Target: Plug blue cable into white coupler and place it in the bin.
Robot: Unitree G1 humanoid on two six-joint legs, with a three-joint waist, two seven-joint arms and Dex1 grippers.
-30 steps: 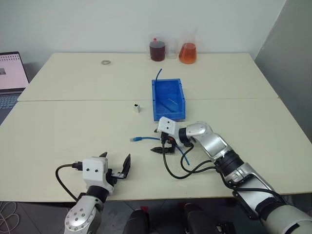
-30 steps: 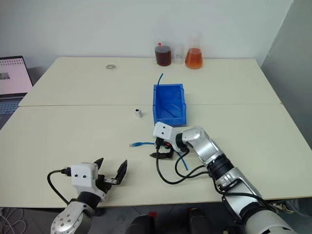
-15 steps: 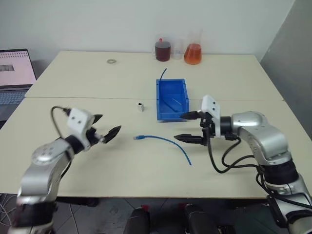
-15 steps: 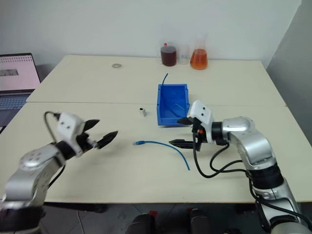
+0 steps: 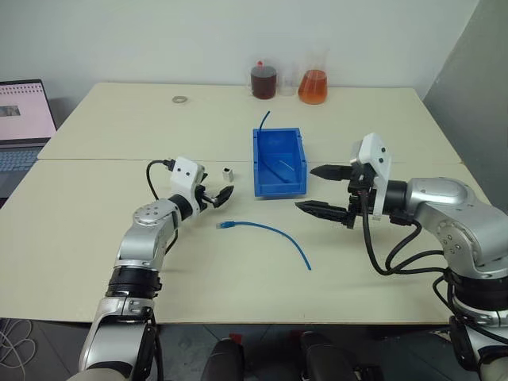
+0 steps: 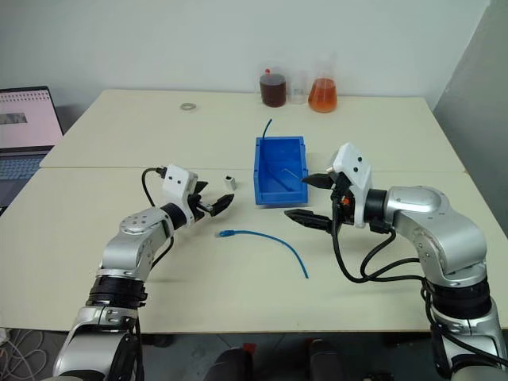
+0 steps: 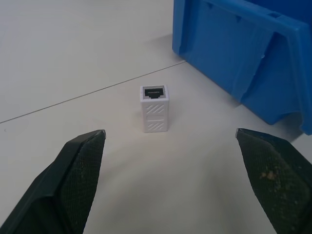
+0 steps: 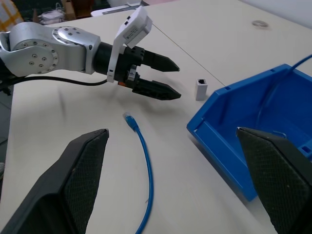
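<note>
A wide cream-coloured table [image 5: 119, 262] is carrying everything. Toward the middle of it, a bright blue rectangular plastic bin [image 5: 262, 159] is standing upright with its long side running near to far, and a short darker blue cable stub [image 5: 260, 121] is poking up over its far wall. On the near side of the bin, a thin light-blue cable [image 5: 270, 232] is lying loose on the tabletop in a shallow curve, its small clear plug pointing left. The right gripper [image 5: 324, 190] is hovering above the table just right of the bin, apart from the cable, with its two black fingers spread wide and nothing between them. The left gripper [image 5: 217, 196] is reaching in from the left, fingers likewise spread and empty, aimed at a tiny white plastic coupler [image 7: 154, 108]. That coupler is standing upright on the table, dark socket facing up, just left of the bin and just beyond the left fingertips.
</note>
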